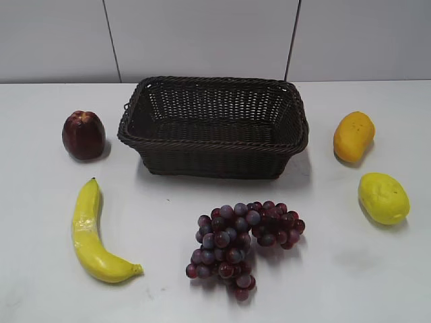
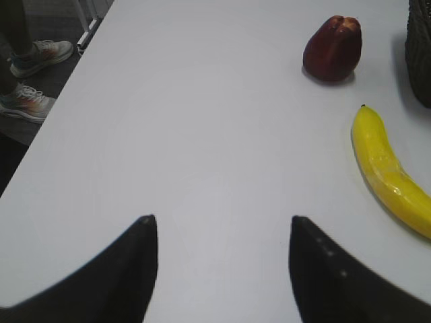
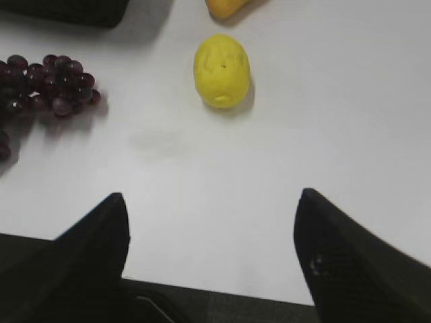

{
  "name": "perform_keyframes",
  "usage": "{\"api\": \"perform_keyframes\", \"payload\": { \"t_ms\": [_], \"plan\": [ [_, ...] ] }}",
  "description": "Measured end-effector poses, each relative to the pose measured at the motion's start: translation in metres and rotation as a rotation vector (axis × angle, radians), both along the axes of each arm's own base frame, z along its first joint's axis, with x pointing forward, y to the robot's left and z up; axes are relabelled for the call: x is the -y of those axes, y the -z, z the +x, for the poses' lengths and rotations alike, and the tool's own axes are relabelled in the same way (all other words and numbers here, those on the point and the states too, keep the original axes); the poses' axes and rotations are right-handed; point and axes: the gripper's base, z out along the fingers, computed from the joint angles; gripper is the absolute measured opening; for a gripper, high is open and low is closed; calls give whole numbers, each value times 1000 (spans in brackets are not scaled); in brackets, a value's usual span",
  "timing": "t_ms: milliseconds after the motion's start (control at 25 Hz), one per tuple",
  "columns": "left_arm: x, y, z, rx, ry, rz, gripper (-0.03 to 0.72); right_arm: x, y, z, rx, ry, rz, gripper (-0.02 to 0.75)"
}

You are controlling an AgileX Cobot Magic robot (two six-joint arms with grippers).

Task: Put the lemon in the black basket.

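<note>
The lemon (image 1: 383,198), pale yellow with dimpled skin, lies on the white table at the right. In the right wrist view it (image 3: 221,70) sits well ahead of my right gripper (image 3: 212,198), which is open and empty near the table's front edge. The black basket (image 1: 214,126), dark woven wicker, stands empty at the back middle; its corner shows in the right wrist view (image 3: 67,10). My left gripper (image 2: 221,221) is open and empty over bare table at the left. Neither gripper shows in the exterior view.
An orange-yellow mango-like fruit (image 1: 353,136) lies behind the lemon. A bunch of purple grapes (image 1: 241,243) lies in front of the basket. A banana (image 1: 93,234) and a dark red apple (image 1: 83,134) lie at the left. The left table edge (image 2: 47,121) has a person's feet beyond it.
</note>
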Motion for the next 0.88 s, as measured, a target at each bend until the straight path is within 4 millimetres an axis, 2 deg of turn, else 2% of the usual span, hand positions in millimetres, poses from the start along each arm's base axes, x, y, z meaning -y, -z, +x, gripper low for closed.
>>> {"api": "perform_keyframes", "payload": {
  "t_ms": [200, 560, 720, 880],
  "plan": [
    [0, 0, 0, 0, 0, 0, 456, -4, 0, 37, -175, 1, -16, 572],
    [0, 0, 0, 0, 0, 0, 456, -10, -7, 105, -363, -2, -38, 572],
    [0, 0, 0, 0, 0, 0, 456, -15, -2, 139, -451, -17, -39, 596],
    [0, 0, 0, 0, 0, 0, 456, -18, 13, 172, -546, -40, -61, 606]
  ]
}}
